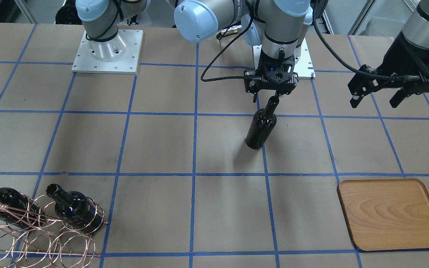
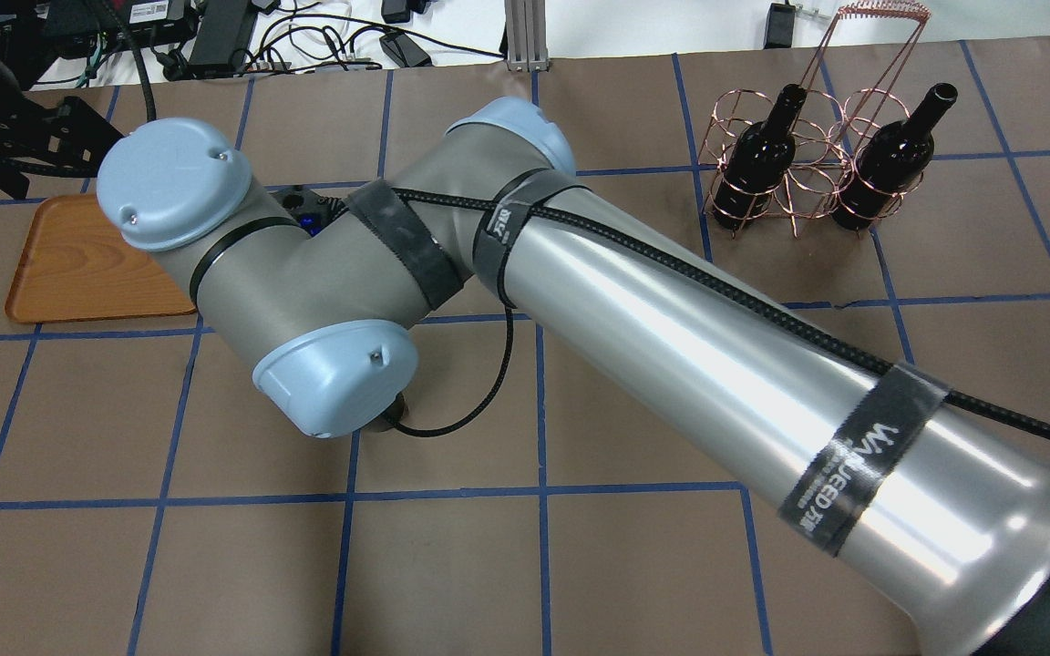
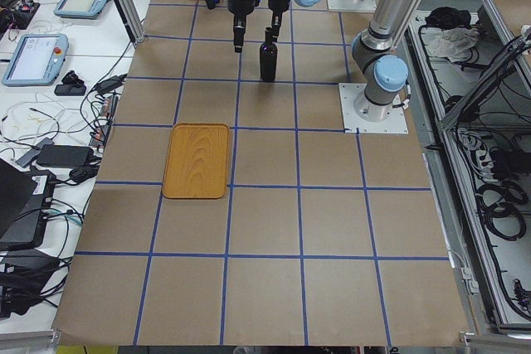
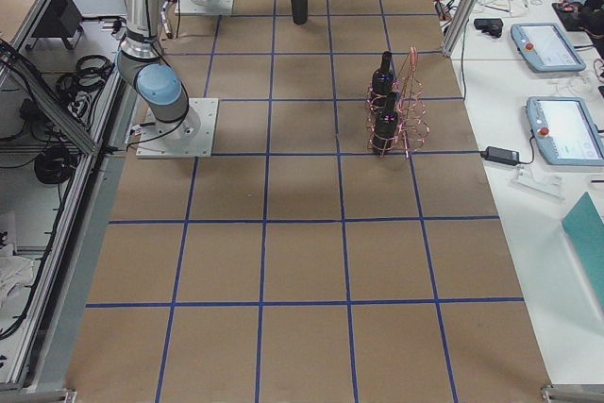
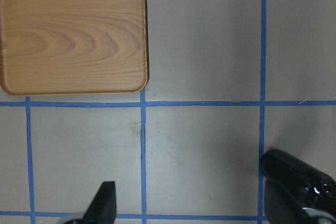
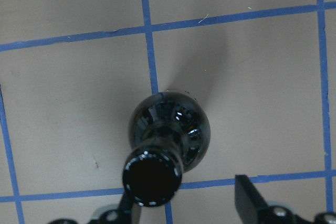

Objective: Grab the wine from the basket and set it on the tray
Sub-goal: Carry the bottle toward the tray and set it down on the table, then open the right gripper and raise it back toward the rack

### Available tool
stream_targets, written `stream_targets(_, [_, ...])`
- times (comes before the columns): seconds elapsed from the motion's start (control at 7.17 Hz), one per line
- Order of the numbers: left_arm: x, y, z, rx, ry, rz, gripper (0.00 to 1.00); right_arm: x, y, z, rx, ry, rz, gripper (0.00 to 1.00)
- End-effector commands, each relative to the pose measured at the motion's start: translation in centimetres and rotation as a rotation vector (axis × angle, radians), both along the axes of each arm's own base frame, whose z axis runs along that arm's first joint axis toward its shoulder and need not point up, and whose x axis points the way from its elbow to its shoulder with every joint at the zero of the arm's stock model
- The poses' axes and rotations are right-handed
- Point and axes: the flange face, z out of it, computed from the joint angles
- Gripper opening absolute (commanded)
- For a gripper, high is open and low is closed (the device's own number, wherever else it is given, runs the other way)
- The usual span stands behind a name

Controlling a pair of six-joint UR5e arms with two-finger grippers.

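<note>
A black wine bottle (image 1: 261, 128) stands upright on the table near the middle, clear of the basket; it also shows in the right wrist view (image 6: 170, 129). My right gripper (image 1: 273, 95) is directly above its neck. The jaws are open, and one finger (image 6: 247, 198) stands clear of the bottle's mouth. My left gripper (image 1: 376, 97) is open and empty, hovering to the bottle's side above the table. The wooden tray (image 1: 391, 214) lies bare near the front edge; the left wrist view shows it too (image 5: 73, 38). The copper wire basket (image 1: 39, 230) holds two more bottles (image 1: 75, 212).
The right arm's big silver forearm (image 2: 689, 346) crosses most of the overhead view and hides the standing bottle there. The basket (image 2: 798, 173) and the tray (image 2: 78, 264) lie on either side of the table's middle. Both arm bases (image 1: 106, 52) stand at the robot's edge.
</note>
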Motion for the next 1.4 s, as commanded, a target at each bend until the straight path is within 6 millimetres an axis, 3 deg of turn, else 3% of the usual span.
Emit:
stream_targets(0.0, [0.0, 0.0, -0.1, 0.001, 0.0, -0.001, 1.0, -2.2, 0.3, 4.5, -0.035, -0.03, 0.002, 1.0])
stream_targets(0.28, [-0.4, 0.2, -0.3, 0.016, 0.003, -0.005, 1.0, -9.5, -2.8, 8.7, -0.02, -0.003, -0.004, 1.0])
stream_targets(0.56, [-2.3, 0.3, -0.8, 0.03, 0.005, -0.016, 1.0, -17.4, -5.1, 12.5, 0.017, -0.014, 0.023, 1.0])
stream_targets(0.7, [-4.2, 0.1, -1.3, 0.035, 0.019, -0.04, 1.0, -23.0, -6.4, 13.9, 0.053, 0.013, 0.049, 1.0])
stream_targets(0.84, [-7.5, 0.4, -1.7, 0.051, 0.037, -0.074, 1.0, -28.7, -7.0, 14.9, 0.11, 0.035, 0.061, 1.0])
stream_targets(0.98, [-11.1, 1.2, -1.6, 0.053, 0.041, -0.056, 1.0, -32.5, -5.6, 16.6, 0.102, 0.033, 0.084, 1.0])
stream_targets(1.12, [-14.7, 2.3, -2.0, 0.062, 0.037, -0.066, 1.0, -34.1, -4.5, 16.3, 0.099, 0.033, 0.069, 1.0])
stream_targets(1.26, [-17.2, 3.0, -3.5, 0.085, 0.035, -0.106, 1.0, -34.4, -5.1, 15.8, 0.048, 0.035, 0.061, 1.0])
